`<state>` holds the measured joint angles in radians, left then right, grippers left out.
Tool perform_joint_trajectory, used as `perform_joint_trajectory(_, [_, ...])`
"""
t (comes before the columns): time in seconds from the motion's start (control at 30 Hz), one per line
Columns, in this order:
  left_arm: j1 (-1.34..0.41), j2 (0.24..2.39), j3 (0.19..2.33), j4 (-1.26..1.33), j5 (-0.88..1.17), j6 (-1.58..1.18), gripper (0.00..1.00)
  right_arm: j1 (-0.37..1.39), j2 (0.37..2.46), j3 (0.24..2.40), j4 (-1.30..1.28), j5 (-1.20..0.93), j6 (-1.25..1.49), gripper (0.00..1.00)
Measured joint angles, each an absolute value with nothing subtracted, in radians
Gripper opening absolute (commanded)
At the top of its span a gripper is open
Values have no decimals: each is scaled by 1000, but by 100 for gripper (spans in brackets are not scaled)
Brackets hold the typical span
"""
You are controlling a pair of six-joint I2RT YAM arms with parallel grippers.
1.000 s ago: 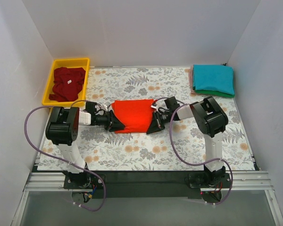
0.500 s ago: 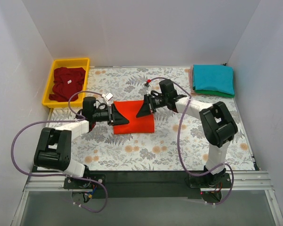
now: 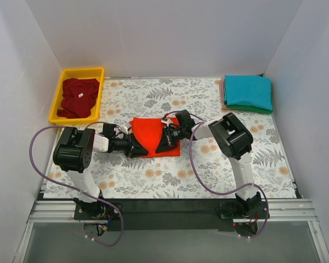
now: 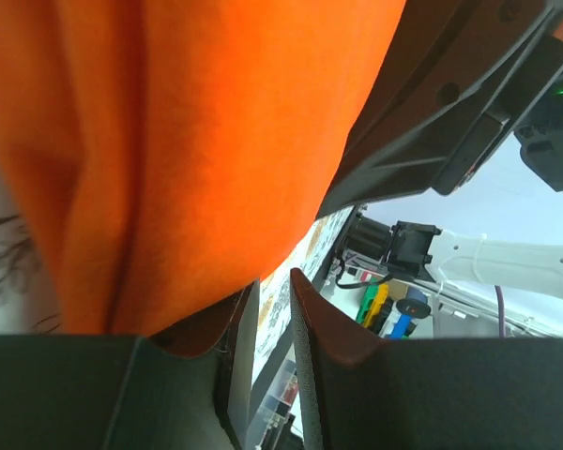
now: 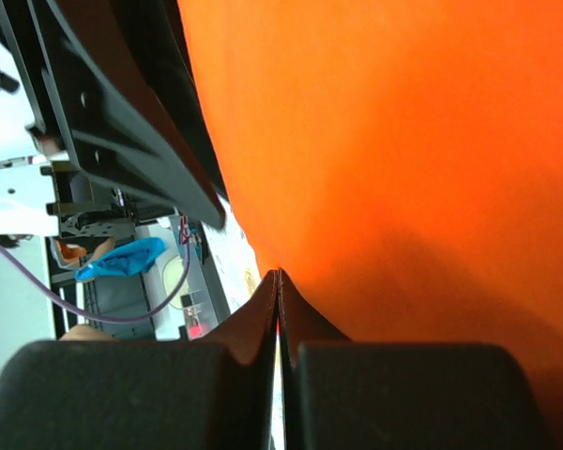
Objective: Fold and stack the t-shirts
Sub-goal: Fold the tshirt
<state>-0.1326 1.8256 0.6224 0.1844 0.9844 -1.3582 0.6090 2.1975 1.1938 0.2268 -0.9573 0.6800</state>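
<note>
No text, brand, number or sign can be read anywhere. A small white tag (image 3: 80, 94) is seen on the maroon t-shirt (image 3: 74, 104) in the yellow bin (image 3: 82, 70), but nothing on it can be made out.

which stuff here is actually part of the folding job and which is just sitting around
Part of the job: orange-red t-shirt, maroon t-shirt, teal t-shirt, green t-shirt.
Just lying about: yellow bin, floral table cloth.
</note>
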Motion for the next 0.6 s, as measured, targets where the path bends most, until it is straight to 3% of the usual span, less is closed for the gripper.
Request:
perform_joint_trajectory(0.37, [-94, 1598, 696, 125, 1087, -1254, 28, 540, 2005, 1243, 102, -1007, 553, 3])
perform_joint_trajectory(0.6, [-94, 1743, 899, 321, 1032, -1333, 28, 445, 2082, 1493, 139, -1025, 542, 1])
